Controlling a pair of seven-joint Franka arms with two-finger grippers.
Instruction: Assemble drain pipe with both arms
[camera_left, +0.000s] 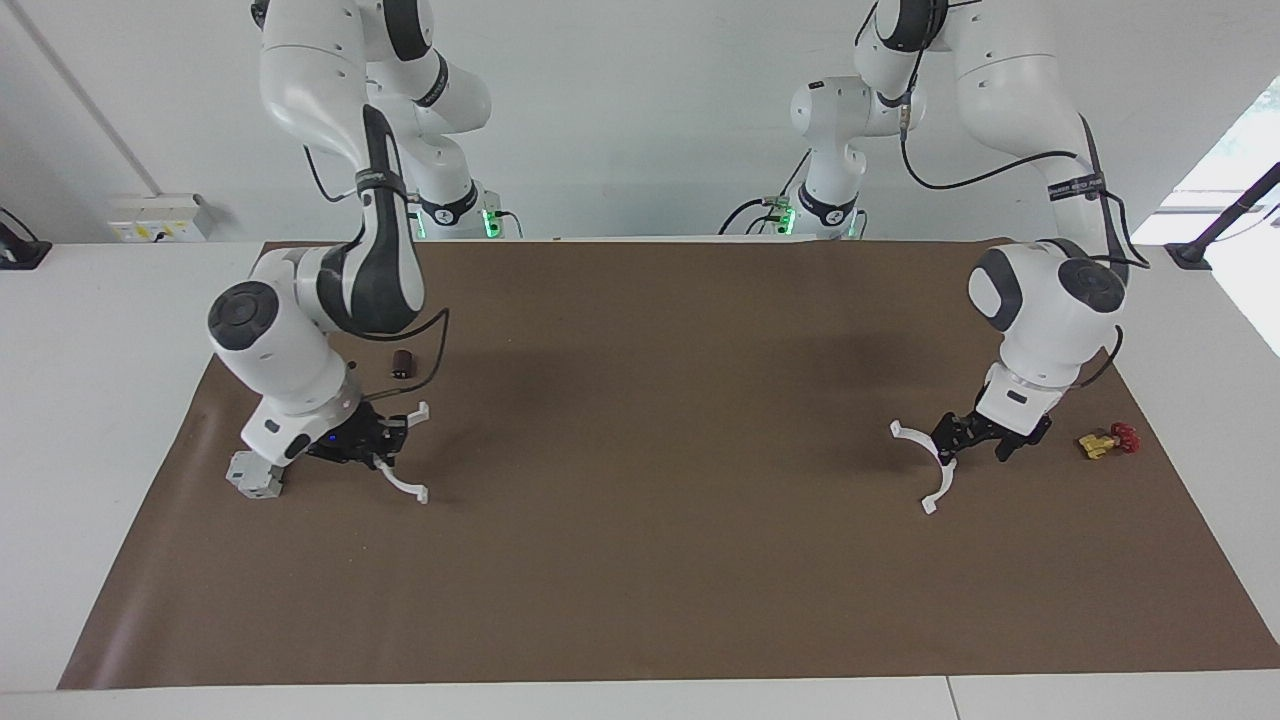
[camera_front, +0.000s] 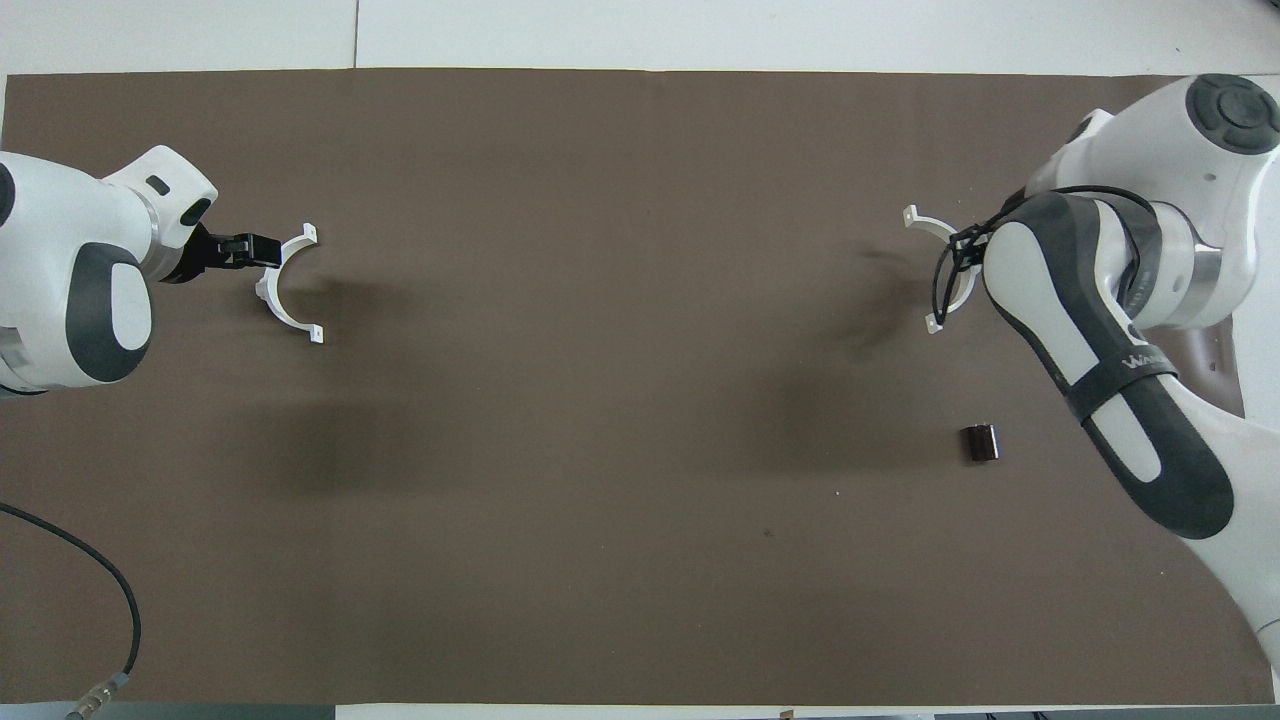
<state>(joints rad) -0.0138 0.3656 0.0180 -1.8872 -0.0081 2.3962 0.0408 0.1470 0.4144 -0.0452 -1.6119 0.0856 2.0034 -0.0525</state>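
Note:
The drain pipe is in two white half-circle pieces, far apart. My left gripper is open at one half, low over the mat at the left arm's end; in the overhead view the gripper is at the middle of the arc. My right gripper is shut on the other half, low over the mat at the right arm's end. In the overhead view the right arm covers that gripper and only part of its half shows. The open sides of both halves face the middle of the table.
A grey blocky box lies beside the right gripper, toward the table's end. A brass valve with a red handle lies beside the left gripper. A small dark cylinder lies nearer to the robots than the right gripper, also in the overhead view.

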